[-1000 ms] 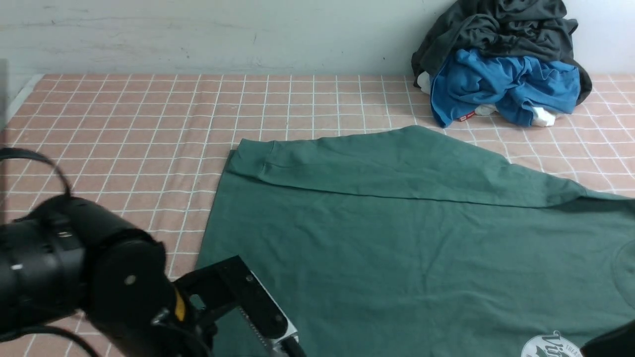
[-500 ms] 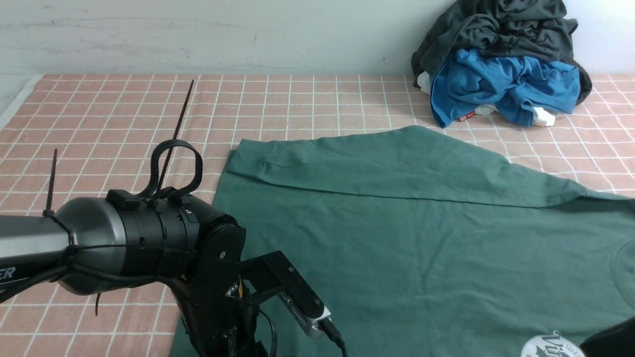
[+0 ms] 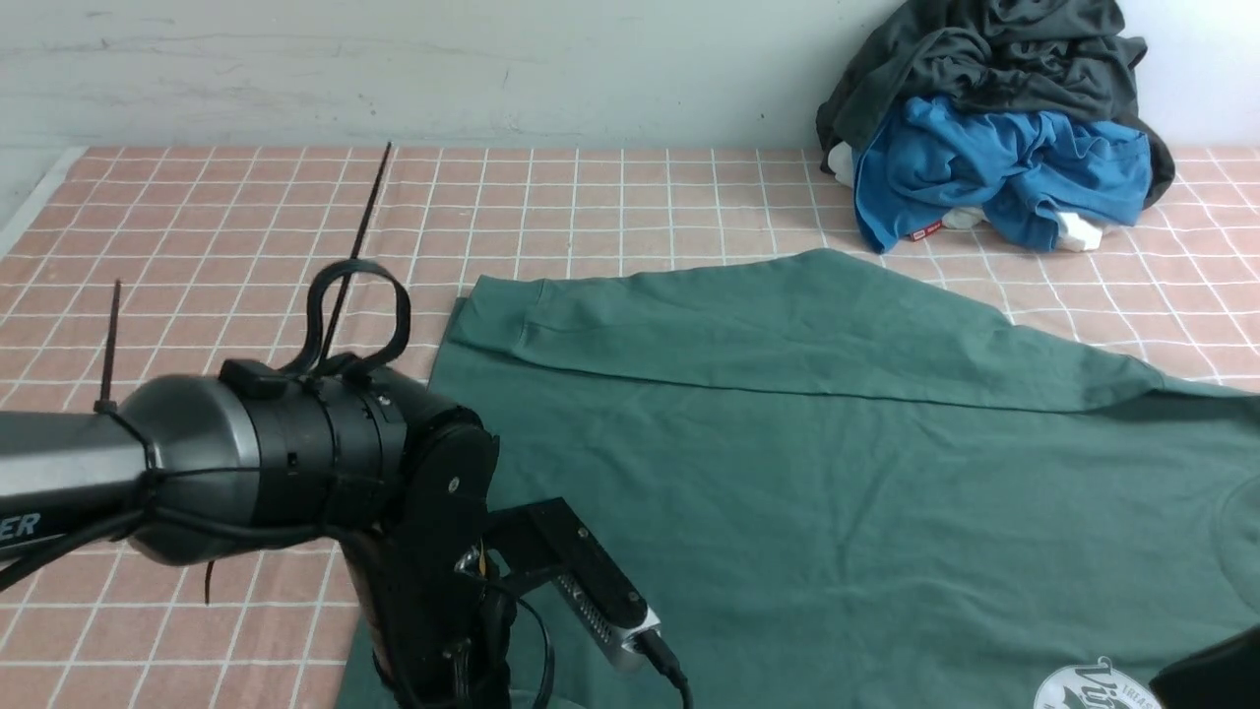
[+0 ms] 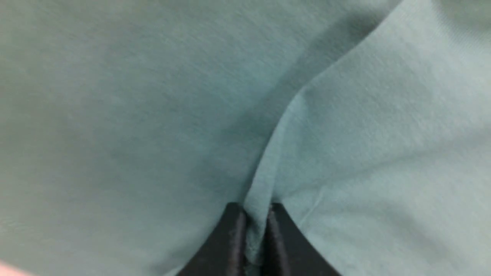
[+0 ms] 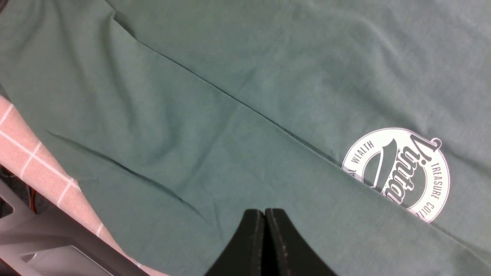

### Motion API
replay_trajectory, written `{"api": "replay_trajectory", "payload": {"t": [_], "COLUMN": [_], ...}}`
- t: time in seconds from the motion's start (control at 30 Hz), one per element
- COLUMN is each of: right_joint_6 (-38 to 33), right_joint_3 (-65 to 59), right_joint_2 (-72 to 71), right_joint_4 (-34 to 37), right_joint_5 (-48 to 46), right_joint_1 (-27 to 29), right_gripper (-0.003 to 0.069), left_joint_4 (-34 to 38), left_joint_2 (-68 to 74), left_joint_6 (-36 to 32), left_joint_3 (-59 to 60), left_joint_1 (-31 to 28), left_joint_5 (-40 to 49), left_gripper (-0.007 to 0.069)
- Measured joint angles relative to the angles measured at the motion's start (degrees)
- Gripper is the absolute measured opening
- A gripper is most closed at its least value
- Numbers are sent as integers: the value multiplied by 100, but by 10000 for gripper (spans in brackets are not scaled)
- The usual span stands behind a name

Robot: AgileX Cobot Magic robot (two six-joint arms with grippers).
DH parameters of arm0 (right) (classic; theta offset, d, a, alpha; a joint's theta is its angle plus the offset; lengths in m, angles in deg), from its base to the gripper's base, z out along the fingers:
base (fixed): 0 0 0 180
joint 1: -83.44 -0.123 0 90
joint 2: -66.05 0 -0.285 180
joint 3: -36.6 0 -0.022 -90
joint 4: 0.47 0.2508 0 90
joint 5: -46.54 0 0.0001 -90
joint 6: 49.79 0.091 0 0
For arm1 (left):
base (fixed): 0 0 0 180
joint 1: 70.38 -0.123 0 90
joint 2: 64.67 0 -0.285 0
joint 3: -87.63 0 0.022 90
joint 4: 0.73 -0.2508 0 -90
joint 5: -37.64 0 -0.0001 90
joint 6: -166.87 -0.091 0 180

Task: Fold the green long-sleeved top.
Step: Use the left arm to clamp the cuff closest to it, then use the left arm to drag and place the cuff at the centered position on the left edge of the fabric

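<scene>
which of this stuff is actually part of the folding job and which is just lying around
Part of the job:
green long-sleeved top, spread on the checked tablecloth
left gripper, shut on a fold of the top
right gripper, shut, over the fabric near the white logo

Just lying about:
blue garment
dark grey garment, heaped over the blue one at the far right
</scene>
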Motion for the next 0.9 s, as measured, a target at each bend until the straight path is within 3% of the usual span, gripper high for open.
{"api": "replay_trajectory", "payload": {"t": [0.17, 0.43, 0.73, 0.83, 0.9], "right_joint_6": [18, 61, 66, 66, 66], "right_joint_3": [0, 0, 0, 0, 0], "right_joint_2": [0, 0, 0, 0, 0], "right_joint_4": [-111, -174, -261, -266, -278], "right_joint_5": [0, 0, 13, 23, 30], "right_joint_1": [0, 0, 0, 0, 0], "right_gripper": [-14, -14, -14, -14, -14], "left_joint_4": [-507, -725, -760, -791, -922], "left_joint_2": [-106, 588, 1394, 1608, 1794], "left_joint_6": [0, -54, -186, -186, -55], "left_joint_3": [-1225, -3234, -3461, -3461, -3461], "left_joint_1": [-9, -621, -863, -863, -863], "left_joint_5": [767, 1605, 1257, 1061, 888], "left_gripper": [26, 26, 39, 71, 162]}}
